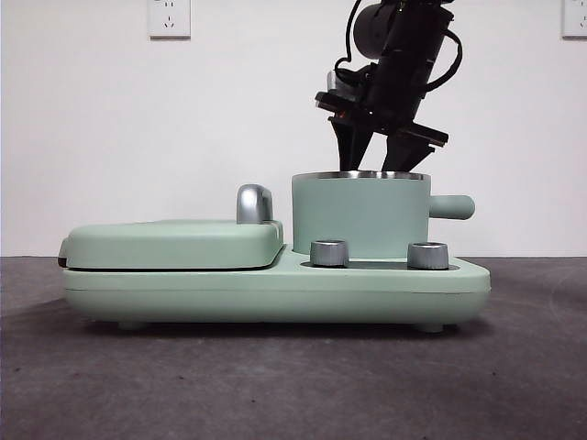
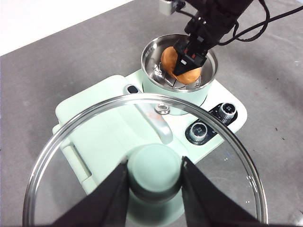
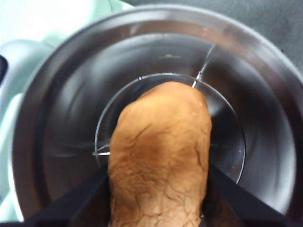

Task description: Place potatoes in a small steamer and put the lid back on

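Wall: plain white (image 1: 92, 137), evenly lit
Sockets: one white outlet (image 1: 169, 17) high on the wall, a second (image 1: 575, 17) at the far edge (cut off by the frame)
Table: dark grey, matte, faintly speckled surface (image 1: 275, 385)

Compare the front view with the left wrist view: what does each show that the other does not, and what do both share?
Front only: the wall sockets.
Left wrist only: the potato in the right claw inside the steamer, and the lid, its knob held by the left claw.
Both: the steamer, griddle, two dials and right arm.
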Action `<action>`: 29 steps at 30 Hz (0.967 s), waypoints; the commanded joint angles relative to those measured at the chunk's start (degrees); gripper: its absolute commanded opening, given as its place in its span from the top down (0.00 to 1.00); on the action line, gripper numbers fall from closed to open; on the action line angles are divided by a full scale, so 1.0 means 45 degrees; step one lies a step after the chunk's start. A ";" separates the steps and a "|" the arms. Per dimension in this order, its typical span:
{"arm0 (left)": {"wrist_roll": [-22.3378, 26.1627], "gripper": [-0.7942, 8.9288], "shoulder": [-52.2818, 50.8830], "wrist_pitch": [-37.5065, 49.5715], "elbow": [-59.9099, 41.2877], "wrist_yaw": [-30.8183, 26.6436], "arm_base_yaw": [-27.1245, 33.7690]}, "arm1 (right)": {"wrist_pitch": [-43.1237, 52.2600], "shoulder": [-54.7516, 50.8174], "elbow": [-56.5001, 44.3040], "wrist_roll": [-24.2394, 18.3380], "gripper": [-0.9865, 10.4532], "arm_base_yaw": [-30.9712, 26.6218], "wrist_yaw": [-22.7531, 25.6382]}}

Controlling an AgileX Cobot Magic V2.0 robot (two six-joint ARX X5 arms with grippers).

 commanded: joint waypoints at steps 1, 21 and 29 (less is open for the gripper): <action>0.0126 0.91 0.0005 0.0282 0.0248 0.0034 -0.0058 | -0.0112 0.0559 0.0393 -0.0248 0.77 0.0107 -0.0010; -0.0024 0.91 0.0627 0.0364 0.0228 0.0049 -0.0063 | -0.3813 -0.3385 0.1889 -0.0238 0.53 -0.0146 0.0568; -0.0345 0.91 0.1515 0.0889 0.0228 0.0185 -0.0126 | -0.3759 -0.8680 -0.3415 -0.0243 0.51 -0.0078 0.1433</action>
